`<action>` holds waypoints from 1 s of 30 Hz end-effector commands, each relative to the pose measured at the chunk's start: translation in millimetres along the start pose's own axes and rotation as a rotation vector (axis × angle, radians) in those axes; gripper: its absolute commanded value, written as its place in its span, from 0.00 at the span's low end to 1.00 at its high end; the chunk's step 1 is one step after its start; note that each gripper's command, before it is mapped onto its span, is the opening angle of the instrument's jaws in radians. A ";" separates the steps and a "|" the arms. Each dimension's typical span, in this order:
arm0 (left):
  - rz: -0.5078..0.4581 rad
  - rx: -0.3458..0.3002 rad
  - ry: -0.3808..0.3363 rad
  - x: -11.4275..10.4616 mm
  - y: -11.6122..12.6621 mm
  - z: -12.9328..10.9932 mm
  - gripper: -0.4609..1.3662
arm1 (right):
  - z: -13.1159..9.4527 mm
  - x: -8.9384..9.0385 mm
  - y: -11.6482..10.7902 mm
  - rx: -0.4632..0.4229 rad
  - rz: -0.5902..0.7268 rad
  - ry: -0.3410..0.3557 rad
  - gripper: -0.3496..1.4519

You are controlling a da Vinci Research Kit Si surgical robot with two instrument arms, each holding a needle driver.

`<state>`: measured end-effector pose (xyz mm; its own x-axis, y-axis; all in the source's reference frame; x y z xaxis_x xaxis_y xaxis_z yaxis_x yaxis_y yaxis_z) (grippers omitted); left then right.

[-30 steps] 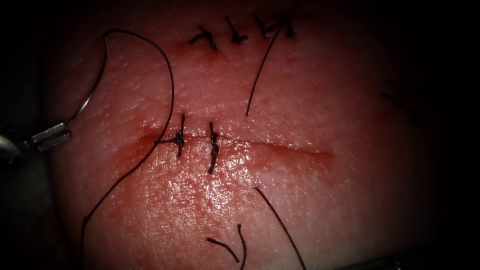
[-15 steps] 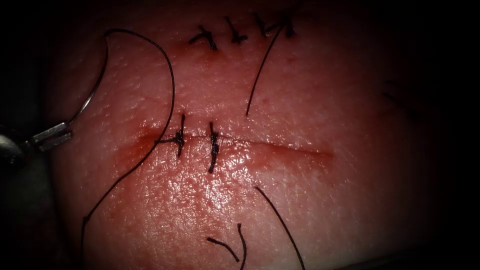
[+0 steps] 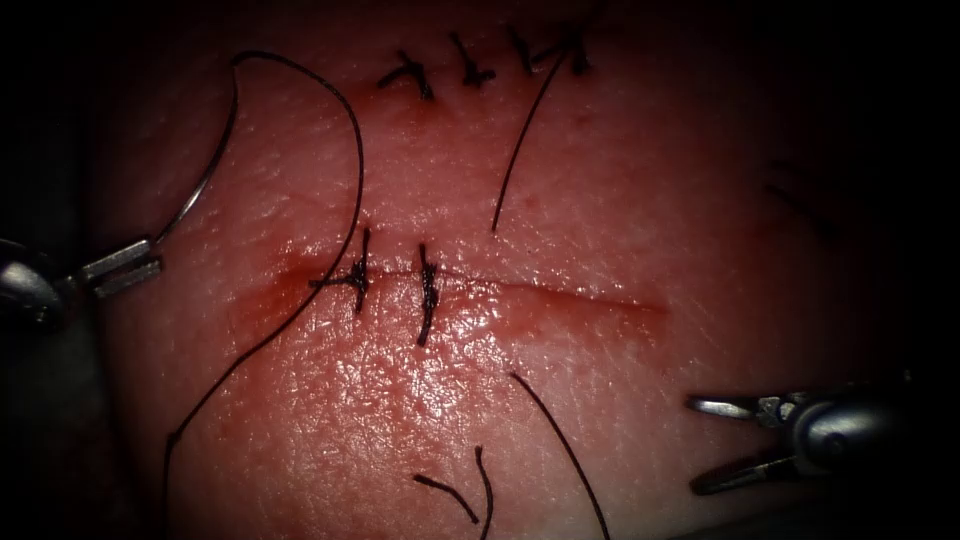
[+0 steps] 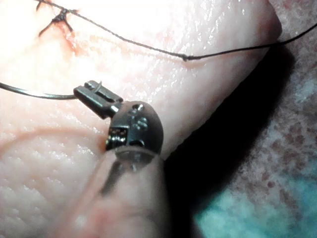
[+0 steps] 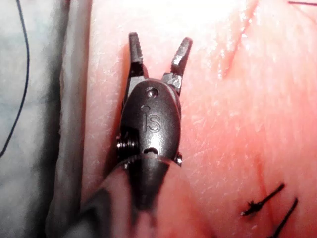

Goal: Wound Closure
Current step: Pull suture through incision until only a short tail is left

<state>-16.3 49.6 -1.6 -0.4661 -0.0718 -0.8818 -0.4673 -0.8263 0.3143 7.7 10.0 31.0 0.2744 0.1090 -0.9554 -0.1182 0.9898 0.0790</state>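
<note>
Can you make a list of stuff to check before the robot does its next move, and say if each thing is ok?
1. Left tool holds the needle: ok, shut on one end of its curve.
2. Needle out of the tissue: ok, it arcs free, left of the cut.
3. Right tool free to grab: ok, open and holding nothing, lower right of the cut.
4. Thread still joined to the needle: ok, it runs down past the left stitch.
5. Cut closed: not ok, two stitches only; the right part has none yet.
6. Thread snagged on the stitch: cannot tell.
</note>
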 end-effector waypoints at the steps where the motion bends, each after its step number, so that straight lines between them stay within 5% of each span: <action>1: 0.000 -0.009 0.000 0.0 0.0 -0.2 0.06 | 0.8 -0.4 0.2 0.012 0.001 -0.001 0.83; 20: 0.006 -0.005 -0.007 -0.6 -0.3 -0.6 0.06 | 8.6 -1.0 0.6 0.067 -0.004 0.024 0.79; 30: 0.002 -0.003 -0.007 -0.6 -0.1 -0.5 0.06 | 11.1 -0.3 0.1 0.101 -0.013 0.047 0.61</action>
<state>-15.7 49.4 -1.2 -0.4727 -0.0698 -0.8785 -0.4706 -0.8228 0.3187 18.5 11.0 34.4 0.2294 0.0926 -0.9689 -0.0107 0.9956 0.0926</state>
